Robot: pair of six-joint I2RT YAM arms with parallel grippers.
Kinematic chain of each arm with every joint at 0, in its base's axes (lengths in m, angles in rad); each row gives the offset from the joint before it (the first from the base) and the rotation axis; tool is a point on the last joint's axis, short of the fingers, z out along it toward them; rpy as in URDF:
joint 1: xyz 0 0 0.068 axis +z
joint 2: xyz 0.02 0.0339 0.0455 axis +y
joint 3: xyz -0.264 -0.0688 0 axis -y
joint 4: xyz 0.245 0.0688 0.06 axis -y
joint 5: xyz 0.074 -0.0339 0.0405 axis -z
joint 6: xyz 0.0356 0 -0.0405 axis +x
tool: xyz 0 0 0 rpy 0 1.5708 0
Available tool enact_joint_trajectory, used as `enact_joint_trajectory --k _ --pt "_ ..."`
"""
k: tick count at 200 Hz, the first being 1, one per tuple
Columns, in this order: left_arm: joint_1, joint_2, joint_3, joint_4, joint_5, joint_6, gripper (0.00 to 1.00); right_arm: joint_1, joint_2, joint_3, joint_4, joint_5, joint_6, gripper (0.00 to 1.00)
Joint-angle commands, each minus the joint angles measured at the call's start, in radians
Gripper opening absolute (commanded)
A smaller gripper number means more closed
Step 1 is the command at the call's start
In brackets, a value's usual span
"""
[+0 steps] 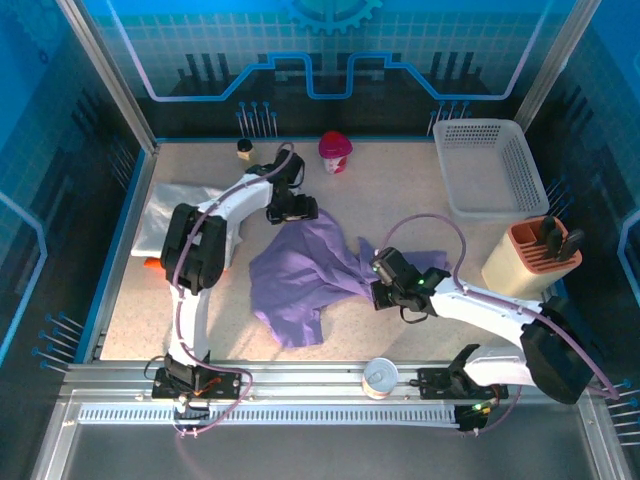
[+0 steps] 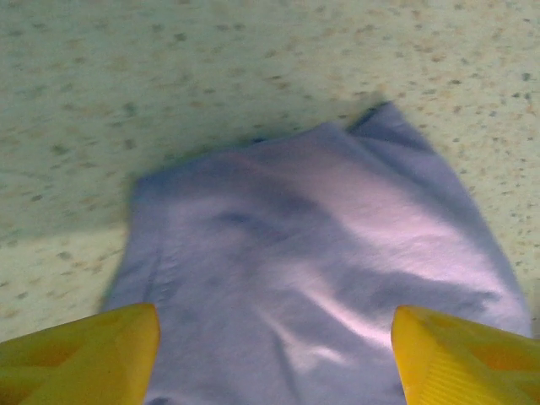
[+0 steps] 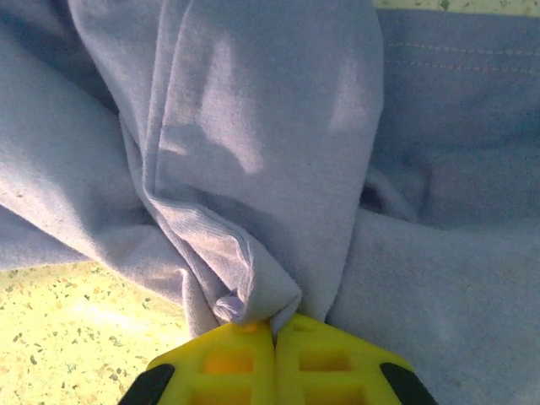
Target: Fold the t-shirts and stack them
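Lavender t-shirt [image 1: 305, 275] lay rumpled in the middle of the desk [image 1: 420, 210]. Right jaws were clamped shut on a bunched fold at its right edge, probably to pull it flat. Left jaws hovered wide apart and empty over its far corner.

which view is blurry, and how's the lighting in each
Left wrist: soft and blurred, the lavender-purple cloth t-shirt smeared, shadow along its far edge. Right wrist: sharp, seam stitching readable, speckled table glaring yellow-green. Top external: crisp, evenly lit, blue tint from the enclosure walls.
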Motion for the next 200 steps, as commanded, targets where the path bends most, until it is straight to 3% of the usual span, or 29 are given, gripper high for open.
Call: enact_joint_trajectory --k 1,39,61,83,104,145,200 --pt "-0.035 0.039 0.072 -0.043 -0.024 0.019 0.75 0.011 0.022 -0.021 0.003 0.004 0.065 0.00" --pt "-0.081 0.155 0.206 -0.111 -0.041 0.015 0.72 0.011 0.043 -0.031 0.003 -0.009 0.097 0.00" --pt "-0.087 0.196 0.230 -0.125 -0.056 0.007 0.53 0.007 0.023 -0.006 -0.041 -0.014 0.092 0.23" --pt "-0.087 0.187 0.203 -0.116 -0.081 0.007 0.29 -0.014 -0.033 0.043 -0.104 -0.013 0.075 0.55" --pt "-0.089 0.136 0.139 -0.077 -0.103 0.007 0.14 -0.085 -0.048 0.116 -0.158 -0.060 0.065 0.70" --pt "-0.097 -0.063 -0.080 0.055 -0.113 -0.005 0.06 -0.194 0.085 0.299 -0.189 -0.109 -0.024 0.71" --pt "-0.175 -0.328 -0.375 0.160 -0.156 -0.061 0.07 -0.216 0.345 0.517 -0.213 -0.144 -0.078 0.60"
